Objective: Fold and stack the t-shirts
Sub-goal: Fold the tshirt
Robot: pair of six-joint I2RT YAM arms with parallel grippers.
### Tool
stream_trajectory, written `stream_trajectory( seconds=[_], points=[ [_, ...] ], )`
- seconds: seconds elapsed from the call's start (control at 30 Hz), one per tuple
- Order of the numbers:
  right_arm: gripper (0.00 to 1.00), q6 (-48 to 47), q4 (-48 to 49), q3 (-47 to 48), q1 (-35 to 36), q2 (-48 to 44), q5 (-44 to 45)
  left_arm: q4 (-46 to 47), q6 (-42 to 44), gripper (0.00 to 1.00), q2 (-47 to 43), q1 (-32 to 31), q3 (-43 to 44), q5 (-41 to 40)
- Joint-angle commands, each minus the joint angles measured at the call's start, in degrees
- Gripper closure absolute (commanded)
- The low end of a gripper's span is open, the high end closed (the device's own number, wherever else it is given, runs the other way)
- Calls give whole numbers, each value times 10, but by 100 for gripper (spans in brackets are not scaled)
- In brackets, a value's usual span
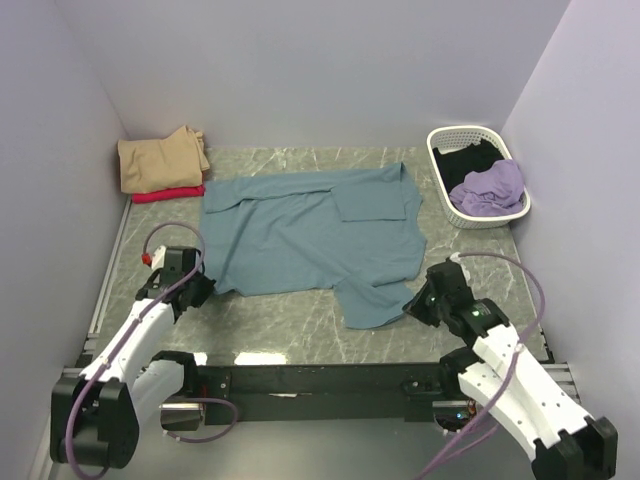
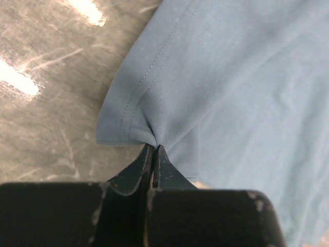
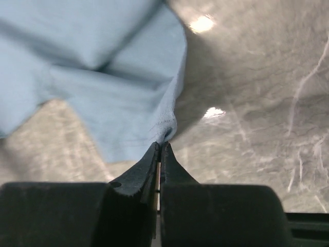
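Two near corners of the teal-blue t-shirt, spread on the desk, are pinched: my left end effector clenches one, my right end effector the other, probably to fold evenly.

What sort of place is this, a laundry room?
Probably a robot test booth, not a laundry: plain walls box in one marble-look table, and a left pincer and right pincer each grip a teal t-shirt spread on it.
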Motion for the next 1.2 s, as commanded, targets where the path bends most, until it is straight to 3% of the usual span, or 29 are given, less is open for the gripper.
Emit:
stream_trajectory(
  seconds=[0.0, 0.4, 0.77, 1.03, 1.17],
  points=[
    [100, -14, -64, 61, 3, -52, 23, -45, 3, 98, -27, -4, 34, 16],
    [100, 11, -203, 190, 3, -180, 9, -83, 15, 92, -42, -13, 72, 24],
    [100, 8, -314, 237, 3, -156, 47, -128, 8, 82, -82, -13, 101, 5],
    [100, 6, -196, 193, 3, -120, 52, -105, 37, 78, -21, -13, 112, -7],
    [100, -14, -139, 178, 3, -58, 62, -84, 53, 80, 12, -13, 125, -19]
  ],
)
